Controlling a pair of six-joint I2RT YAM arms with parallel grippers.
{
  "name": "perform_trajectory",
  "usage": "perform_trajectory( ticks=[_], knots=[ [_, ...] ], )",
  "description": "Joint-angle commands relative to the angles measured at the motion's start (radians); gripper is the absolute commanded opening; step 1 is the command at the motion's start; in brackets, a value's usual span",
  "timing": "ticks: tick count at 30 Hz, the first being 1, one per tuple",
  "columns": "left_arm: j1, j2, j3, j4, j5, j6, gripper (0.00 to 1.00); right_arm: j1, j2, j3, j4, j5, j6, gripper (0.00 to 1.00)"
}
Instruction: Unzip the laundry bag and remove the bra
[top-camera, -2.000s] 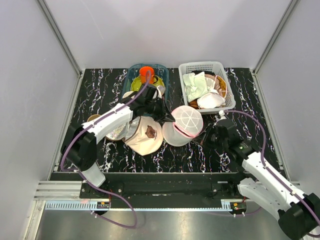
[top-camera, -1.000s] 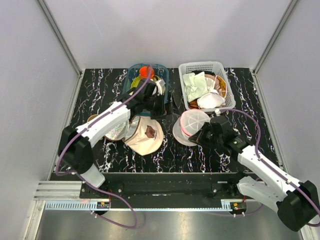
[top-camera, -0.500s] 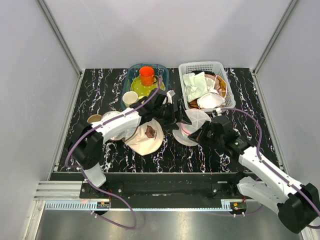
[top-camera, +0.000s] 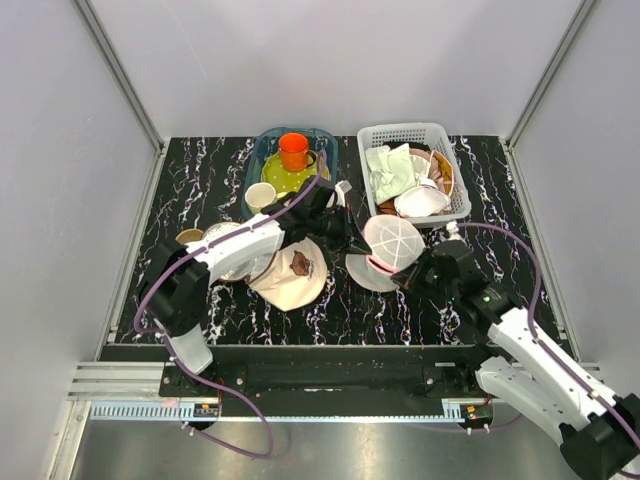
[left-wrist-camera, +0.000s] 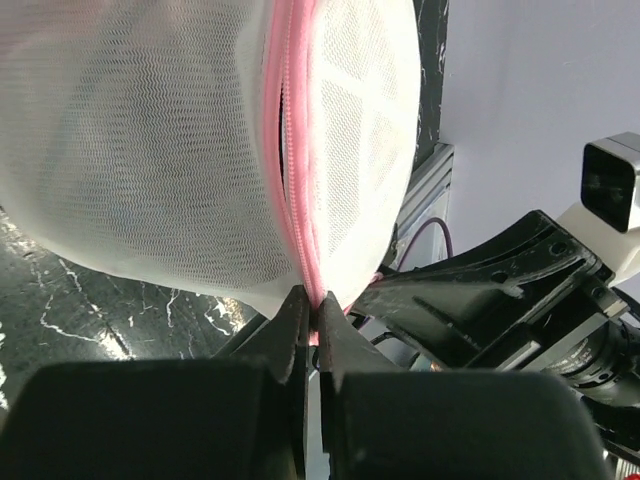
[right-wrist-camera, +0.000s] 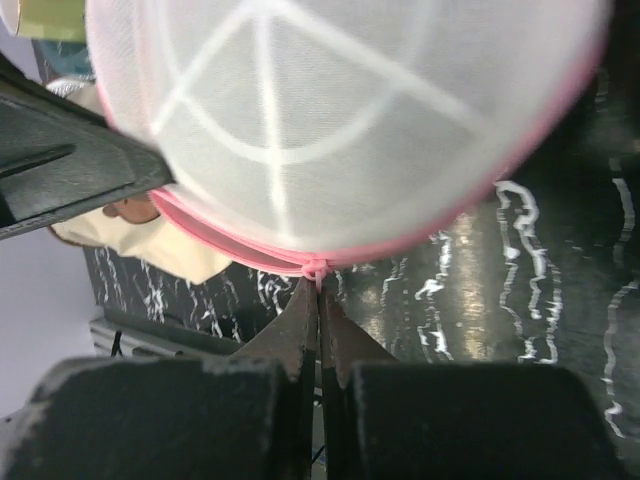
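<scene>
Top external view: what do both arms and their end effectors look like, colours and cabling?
Both the left arm and right arm have white link shells with black joints, each trailed by a loose purple cable. The left end effector and right end effector have matte black, tapered fingers.

laundry bag (top-camera: 393, 243): fine white mesh cloth, half-sheer, pink woven zip rim | left gripper (left-wrist-camera: 309, 312), right gripper (right-wrist-camera: 319, 292): matt black plastic | table (top-camera: 200, 175): glossy black, white marble veining | basket (top-camera: 400, 129): white plastic lattice | cap (top-camera: 285, 290): matt beige cloth
</scene>
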Motion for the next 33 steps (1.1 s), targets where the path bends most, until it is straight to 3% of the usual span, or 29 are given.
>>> perform_trajectory(
  ticks=[1,9,13,15,16,17,19,20,21,23,28,33],
  knots=[
    [0.029,-0.042,0.078,-0.043,-0.003,0.067,0.00,-0.059,-0.100,-0.028,-0.122,0.115,-0.054,0.00],
    [0.116,-0.036,0.134,-0.115,0.029,0.150,0.00,-0.106,-0.140,0.018,-0.245,0.181,-0.131,0.00],
    [0.110,0.033,0.204,-0.138,0.045,0.154,0.00,-0.106,-0.096,-0.005,-0.119,-0.079,-0.101,0.00],
    [0.089,0.051,0.232,-0.133,0.050,0.145,0.00,-0.102,-0.058,-0.012,-0.053,-0.134,-0.070,0.00],
    [0.081,0.061,0.238,-0.130,0.056,0.144,0.03,-0.100,-0.052,-0.012,-0.029,-0.151,-0.065,0.00],
    [0.076,0.062,0.241,-0.126,0.058,0.145,0.23,-0.094,-0.045,-0.009,-0.023,-0.152,-0.059,0.00],
    [0.072,0.044,0.240,-0.130,0.030,0.150,0.51,-0.094,-0.047,0.011,-0.019,-0.145,-0.061,0.00],
    [0.070,0.030,0.237,-0.141,0.017,0.163,0.70,-0.094,-0.044,0.019,-0.019,-0.140,-0.068,0.00],
    [0.072,0.019,0.232,-0.150,-0.014,0.171,0.77,-0.094,-0.041,0.027,-0.019,-0.137,-0.071,0.00],
    [0.072,-0.023,0.220,-0.176,-0.039,0.188,0.87,-0.094,-0.024,0.048,-0.016,-0.132,-0.081,0.00],
    [0.068,-0.123,0.117,-0.192,-0.097,0.177,0.96,-0.094,0.024,0.054,0.028,-0.145,-0.081,0.00],
    [0.049,-0.235,0.024,-0.196,-0.128,0.128,0.99,-0.094,0.050,0.050,0.056,-0.151,-0.074,0.00]
  ],
)
